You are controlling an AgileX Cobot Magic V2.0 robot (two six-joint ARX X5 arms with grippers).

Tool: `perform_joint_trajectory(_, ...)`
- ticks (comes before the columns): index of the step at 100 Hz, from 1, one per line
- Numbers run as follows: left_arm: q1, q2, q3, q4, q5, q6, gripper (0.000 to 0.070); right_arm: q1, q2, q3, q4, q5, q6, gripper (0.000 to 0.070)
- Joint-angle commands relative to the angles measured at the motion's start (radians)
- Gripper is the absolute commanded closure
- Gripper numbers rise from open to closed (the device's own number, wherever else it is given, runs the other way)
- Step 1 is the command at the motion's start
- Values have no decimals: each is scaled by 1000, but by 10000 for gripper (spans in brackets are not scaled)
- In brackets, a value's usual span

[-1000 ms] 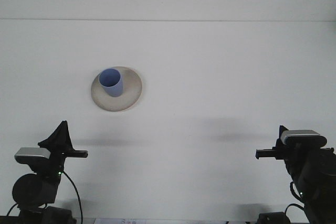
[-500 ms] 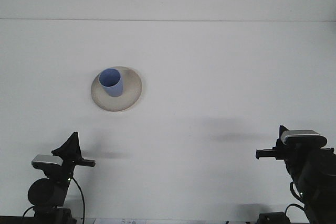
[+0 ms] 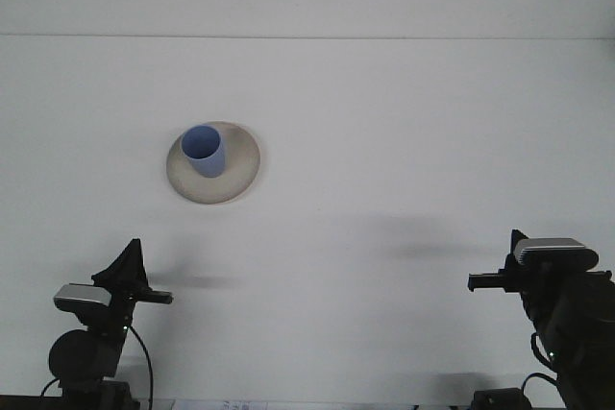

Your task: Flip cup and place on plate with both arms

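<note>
A blue cup point(image 3: 204, 151) stands upright, mouth up, on a beige round plate point(image 3: 242, 165) left of the table's middle. Both arms are low at the front edge, far from the plate. My left gripper point(image 3: 127, 261) sits at the lower left and shows as a dark pointed shape. At the lower right is my right gripper point(image 3: 514, 254), mostly hidden behind its camera housing. Nothing is held by either one. The fingers are too small and dark to read.
The white table point(image 3: 404, 141) runs back to a pale wall. Cables hang below the left arm near the front edge.
The left arm dropped and pulled back toward the front edge over the last second, then barely shifted. Cup, plate and right arm stayed put.
</note>
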Motion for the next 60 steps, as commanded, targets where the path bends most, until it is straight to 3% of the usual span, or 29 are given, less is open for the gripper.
perform_joint_trajectory(1,1,-1,-19,12,1,-10,688,1,3,12,11,0,14,700)
perform_joint_trajectory(38,1,-1,-19,12,1,-10,688,1,3,12,11,0,14,700)
perform_joint_trajectory(60,1,-1,-19,12,1,-10,688,2,-104,-150,262,24,12,700)
